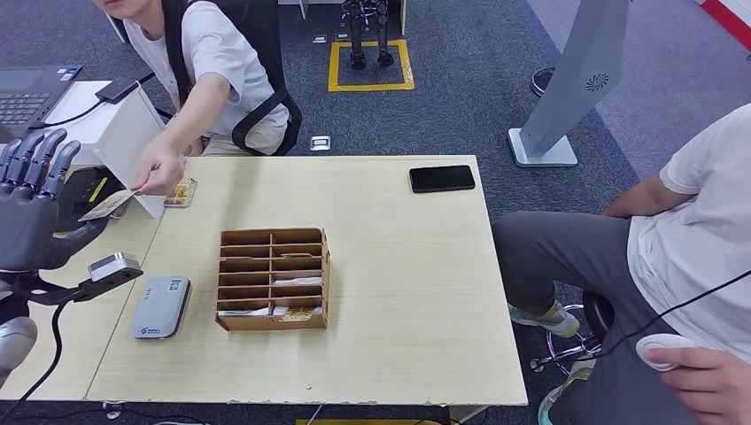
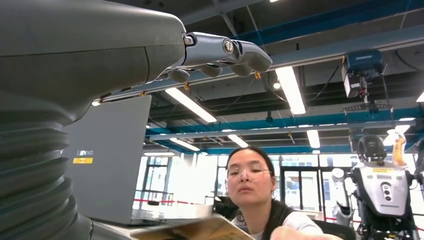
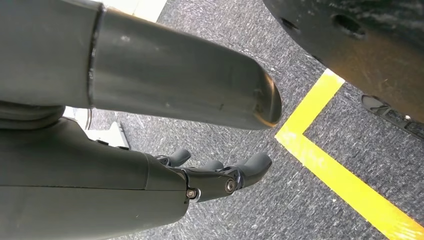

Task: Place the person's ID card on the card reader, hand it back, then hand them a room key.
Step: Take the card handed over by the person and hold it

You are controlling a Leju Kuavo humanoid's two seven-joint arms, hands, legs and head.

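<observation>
My left hand [image 1: 31,208] is raised at the table's left edge, fingers spread apart and upright, holding nothing. A person seated across the table reaches out and holds the ID card [image 1: 106,205] by one end, its free end just beside my fingers and above my thumb. In the left wrist view the card [image 2: 197,230] lies low under my spread fingers [image 2: 225,52], with the person's hand [image 2: 300,234] on it. The grey card reader [image 1: 161,306] lies flat on the table near me. A wooden slotted box [image 1: 274,279] holds room key cards. My right hand [image 3: 220,175] hangs over carpet, empty.
A black phone [image 1: 442,178] lies at the table's far right. A small yellow item [image 1: 181,192] sits by a white stand [image 1: 124,133] with a laptop [image 1: 27,93] on it. A second person sits right of the table holding a white remote [image 1: 664,347].
</observation>
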